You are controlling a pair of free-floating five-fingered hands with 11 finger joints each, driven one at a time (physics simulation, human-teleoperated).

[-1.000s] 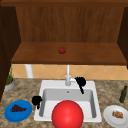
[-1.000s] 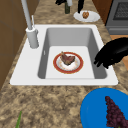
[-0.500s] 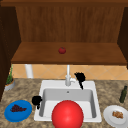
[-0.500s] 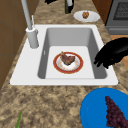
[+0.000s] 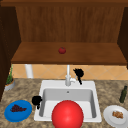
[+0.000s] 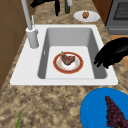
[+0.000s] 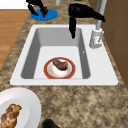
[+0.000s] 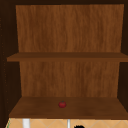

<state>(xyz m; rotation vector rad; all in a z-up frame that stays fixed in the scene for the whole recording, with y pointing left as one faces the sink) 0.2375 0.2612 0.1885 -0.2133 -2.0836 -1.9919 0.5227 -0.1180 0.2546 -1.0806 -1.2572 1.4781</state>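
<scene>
- Right hand [image 5: 79, 73] hovered just right of the faucet [image 5: 67, 76], above the sink's [image 5: 45, 86] back rim; in the right side view [image 7: 82, 12] its fingers ran straight, one pointing down toward the basin, holding nothing.
- Faucet was the nearest thing to it: upright, close beside the palm, contact not clear.
- Below and in front of that hand sat a red-rimmed plate [image 7: 59, 68] with a piece of meat [image 7: 60, 63] on the sink floor, well apart from the fingers.
- Left hand [image 5: 36, 100] hung at the sink's left rim, fingers bent loosely downward [image 6: 111, 52], gripping nothing; blue plate [image 5: 18, 110] with grapes [image 5: 17, 108] just to its left.
- Judgement: to work the faucet well, the right hand should close in sideways, stay level and keep the downward finger clear of the spout.
- Further right of the right hand: bottle [image 5: 123, 94], white plate [image 5: 116, 116] with bread [image 5: 117, 114].
- Above it: shelf [image 8: 67, 110] with a tomato [image 8: 62, 104].
- Red ball [image 5: 67, 114] low at the sink front.
</scene>
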